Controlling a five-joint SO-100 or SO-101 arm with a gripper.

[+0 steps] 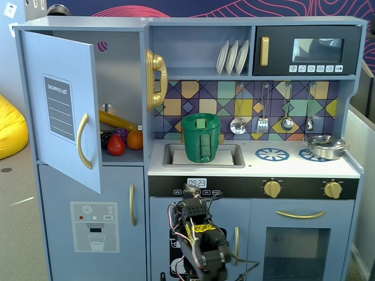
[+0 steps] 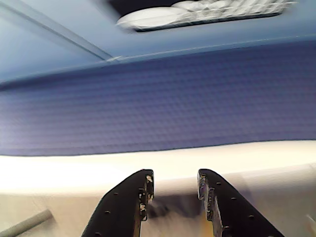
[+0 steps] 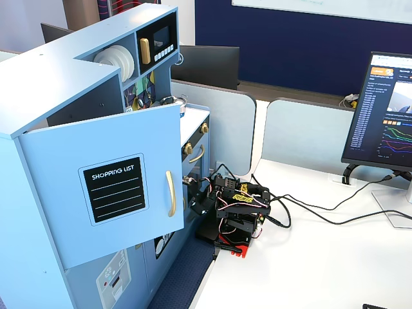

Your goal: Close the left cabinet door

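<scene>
The left cabinet door (image 1: 58, 111) is light blue with a black "SHOPPING LIST" panel (image 1: 58, 108) and a curved gold handle (image 1: 84, 140). It stands swung wide open from the fridge's upper compartment. It also shows in the other fixed view (image 3: 103, 193), with its handle (image 3: 170, 193). My gripper (image 1: 191, 193) sits low in front of the kitchen's middle cupboards, on a folded arm, to the right of and below the door. It also shows in the other fixed view (image 3: 193, 205). In the wrist view my gripper (image 2: 174, 180) is open and empty, facing blurred blue and white surfaces.
Toy fruit (image 1: 120, 140) lies inside the open compartment. Below is the blue door with a water-dispenser graphic (image 1: 94, 225). A gold phone (image 1: 156, 79), a green pot (image 1: 201, 137) in the sink and a black microwave (image 1: 307, 50) are to the right. A monitor (image 3: 386, 109) and cables (image 3: 309, 212) are on the white table (image 3: 309, 270).
</scene>
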